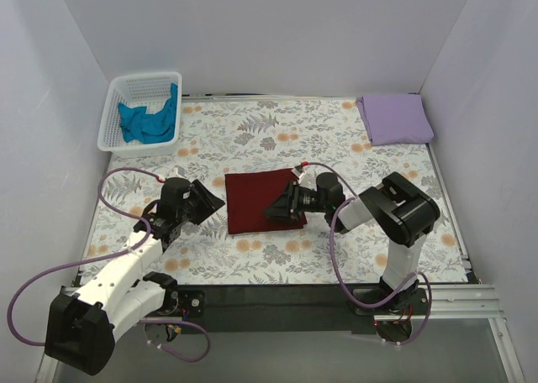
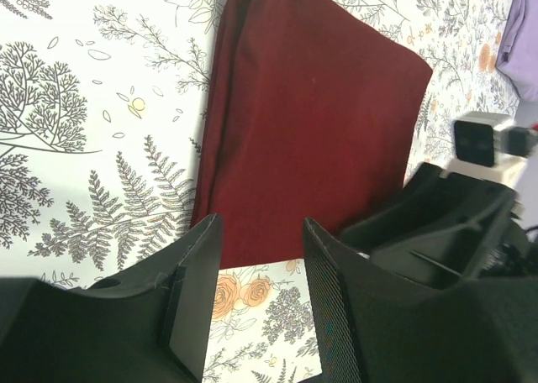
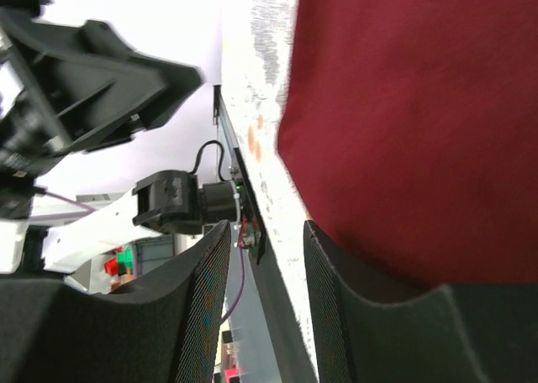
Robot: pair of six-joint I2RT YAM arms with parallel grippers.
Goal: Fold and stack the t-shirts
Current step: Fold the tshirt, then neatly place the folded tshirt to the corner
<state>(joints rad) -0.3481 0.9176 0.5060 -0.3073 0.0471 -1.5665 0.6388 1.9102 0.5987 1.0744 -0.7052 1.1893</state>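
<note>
The dark maroon t-shirt (image 1: 259, 201) lies folded into a rectangle on the floral cloth at the table's middle; it also shows in the left wrist view (image 2: 311, 123) and the right wrist view (image 3: 420, 123). My left gripper (image 1: 215, 201) is open and empty just left of the shirt's near left edge (image 2: 261, 232). My right gripper (image 1: 277, 208) is open over the middle of the shirt's front half, nothing between the jaws (image 3: 267, 232). The lavender t-shirt (image 1: 395, 118) lies folded at the back right. The teal t-shirt (image 1: 150, 121) is crumpled in the basket.
The white lattice basket (image 1: 113, 118) stands at the back left corner. The floral cloth (image 1: 252, 131) covers the table. White walls close in the left, back and right. The two grippers face each other across the maroon shirt, the right one showing in the left wrist view (image 2: 454, 223).
</note>
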